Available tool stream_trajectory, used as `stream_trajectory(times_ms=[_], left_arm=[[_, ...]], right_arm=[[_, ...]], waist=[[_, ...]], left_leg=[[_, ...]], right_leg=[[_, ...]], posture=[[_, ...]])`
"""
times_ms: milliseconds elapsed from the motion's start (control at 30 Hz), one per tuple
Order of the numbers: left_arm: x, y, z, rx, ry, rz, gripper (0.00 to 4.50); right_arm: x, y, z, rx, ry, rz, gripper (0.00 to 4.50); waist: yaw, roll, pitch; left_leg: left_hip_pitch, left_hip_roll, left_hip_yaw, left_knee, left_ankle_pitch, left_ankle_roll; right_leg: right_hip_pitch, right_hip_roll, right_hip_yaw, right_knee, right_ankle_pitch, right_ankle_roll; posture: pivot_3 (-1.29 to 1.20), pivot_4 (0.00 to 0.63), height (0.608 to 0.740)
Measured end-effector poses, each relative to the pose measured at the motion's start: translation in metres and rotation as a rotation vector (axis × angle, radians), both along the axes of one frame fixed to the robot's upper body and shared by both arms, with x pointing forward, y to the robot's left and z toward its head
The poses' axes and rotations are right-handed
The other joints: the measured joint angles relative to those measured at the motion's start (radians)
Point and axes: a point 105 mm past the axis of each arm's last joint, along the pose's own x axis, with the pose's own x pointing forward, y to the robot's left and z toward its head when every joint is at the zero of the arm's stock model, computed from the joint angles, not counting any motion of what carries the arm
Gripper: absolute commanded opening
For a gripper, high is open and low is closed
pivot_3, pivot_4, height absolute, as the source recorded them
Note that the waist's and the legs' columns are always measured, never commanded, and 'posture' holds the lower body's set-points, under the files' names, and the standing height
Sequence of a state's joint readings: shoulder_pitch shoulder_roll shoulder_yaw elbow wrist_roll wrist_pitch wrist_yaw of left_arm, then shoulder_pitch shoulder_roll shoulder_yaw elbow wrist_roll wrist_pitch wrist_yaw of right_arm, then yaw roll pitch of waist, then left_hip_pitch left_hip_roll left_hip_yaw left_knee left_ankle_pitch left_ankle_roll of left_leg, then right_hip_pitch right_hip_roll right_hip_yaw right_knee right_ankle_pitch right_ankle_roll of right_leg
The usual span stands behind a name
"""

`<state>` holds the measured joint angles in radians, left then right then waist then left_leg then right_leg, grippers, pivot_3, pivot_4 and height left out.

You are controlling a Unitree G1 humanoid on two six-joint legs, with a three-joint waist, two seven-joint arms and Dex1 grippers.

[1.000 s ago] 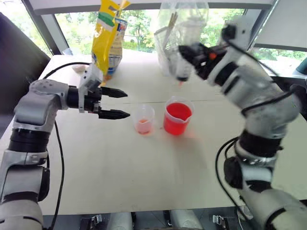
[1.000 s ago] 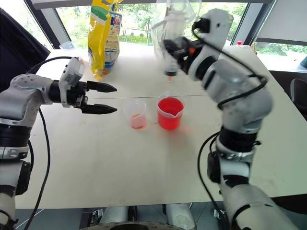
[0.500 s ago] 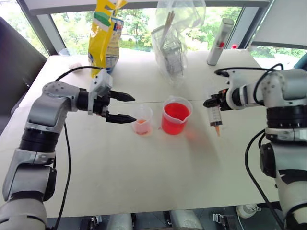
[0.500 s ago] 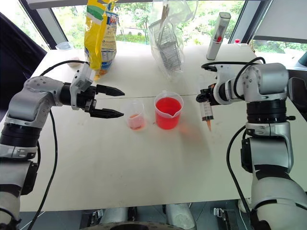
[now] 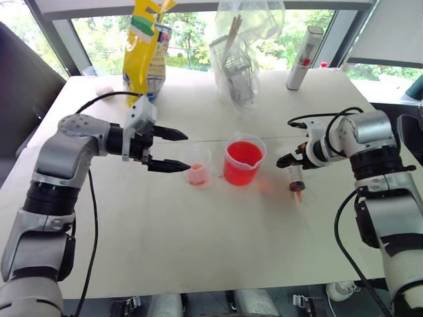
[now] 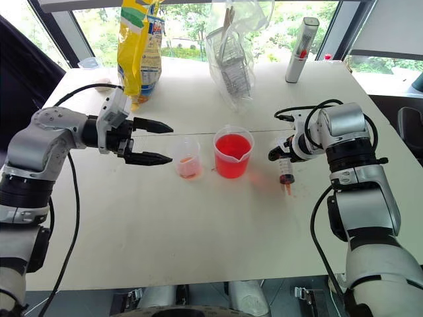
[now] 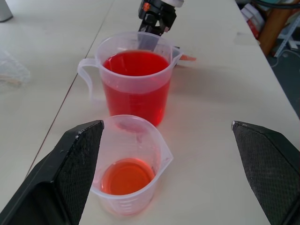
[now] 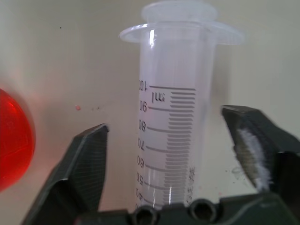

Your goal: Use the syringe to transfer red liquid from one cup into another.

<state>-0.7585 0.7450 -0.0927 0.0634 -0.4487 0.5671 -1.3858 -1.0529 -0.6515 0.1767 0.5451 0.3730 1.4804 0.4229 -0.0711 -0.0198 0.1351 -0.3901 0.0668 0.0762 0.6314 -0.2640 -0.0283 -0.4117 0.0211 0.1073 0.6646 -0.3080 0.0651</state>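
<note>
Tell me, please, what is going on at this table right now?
The robot is partway through moving red liquid by syringe. Its right pincer stands open around the syringe, which lies on the table right of the red-filled beaker. The small clear cup beside the beaker holds a shallow layer of red liquid. The left pincer waits open next to that cup, gripping nothing.

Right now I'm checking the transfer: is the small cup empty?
No. The small cup holds a shallow layer of red liquid at its bottom, seen from the left wrist.
</note>
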Motion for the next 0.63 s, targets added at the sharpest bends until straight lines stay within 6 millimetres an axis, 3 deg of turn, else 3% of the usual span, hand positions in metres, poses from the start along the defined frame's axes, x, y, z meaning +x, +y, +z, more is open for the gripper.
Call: stream_trajectory(times_ms=[133, 233, 400, 633], left_arm=[[-0.002, -0.001, 0.000, -0.003, 0.013, -0.007, 4.50], [-0.003, 0.001, 0.001, 0.004, 0.011, -0.009, 4.50], [-0.004, 0.002, 0.002, 0.007, 0.009, -0.013, 4.50], [-0.006, 0.007, 0.001, 0.023, 0.024, -0.003, 4.50]], right_arm=[[-0.007, -0.002, 0.004, -0.016, -0.025, 0.028, 4.44], [-0.021, -0.007, 0.027, -0.060, -0.122, 0.092, 4.44], [-0.061, 0.004, 0.076, -0.010, -0.349, 0.283, 4.44], [-0.115, 0.022, 0.093, 0.084, -0.480, 0.490, 4.44]], waist=[[0.002, 0.000, 0.000], [0.008, 0.000, 0.000], [0.013, 0.000, 0.000], [0.008, 0.000, 0.000]], left_leg=[[0.000, 0.000, 0.000, 0.000, 0.000, 0.000], [-0.001, 0.000, 0.000, 0.000, 0.000, 0.000], [0.000, 0.000, -0.002, 0.000, 0.000, 0.000], [0.002, 0.000, -0.003, 0.000, 0.000, 0.000]], right_leg=[[0.000, 0.000, 0.000, 0.000, 0.000, 0.000], [0.000, -0.001, 0.000, -0.001, 0.000, 0.000], [0.002, -0.001, -0.001, -0.002, 0.000, 0.000], [0.004, 0.000, -0.001, -0.001, 0.000, 0.000]], posture=[[0.00, 0.150, 0.739], [0.00, 0.150, 0.739], [0.00, 0.150, 0.739], [0.00, 0.150, 0.739]])
